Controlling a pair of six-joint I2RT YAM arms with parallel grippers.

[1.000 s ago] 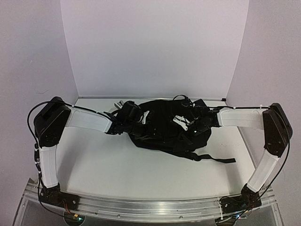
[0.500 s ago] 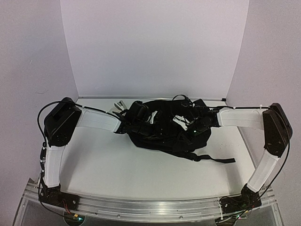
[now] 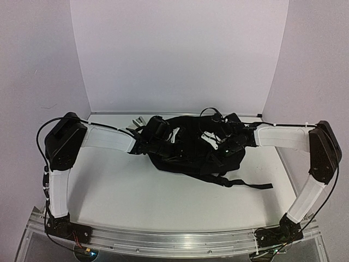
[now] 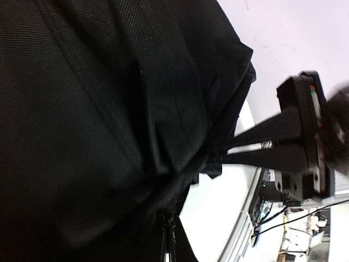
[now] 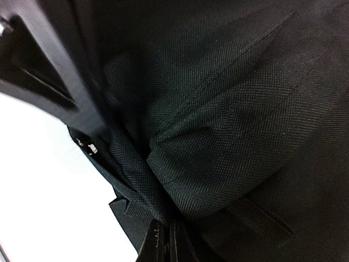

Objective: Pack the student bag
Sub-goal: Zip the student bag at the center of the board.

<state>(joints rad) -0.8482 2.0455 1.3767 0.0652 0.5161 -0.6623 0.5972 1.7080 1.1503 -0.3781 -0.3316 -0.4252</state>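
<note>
While both arms reach inward, the student bag [image 3: 188, 150] lies far-centre on the desk [image 3: 136, 185], long axis left to right.
Clamped on its fabric: left fingers [image 4: 173, 248] and right fingers [image 5: 154, 243] close together near its middle; neither arm is nearer.

the right gripper [image 5: 164, 243] pinches a fold of the black backpack [image 5: 229, 125], fingertips pressed together; the white table [image 5: 43, 180] shows left of the backpack.

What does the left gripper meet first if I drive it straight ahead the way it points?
The bag: its black fabric sits right at the shut tips of the left gripper, which seems to pinch a fold. Pushing on would press into the cloth; what lies under it is hidden.
</note>
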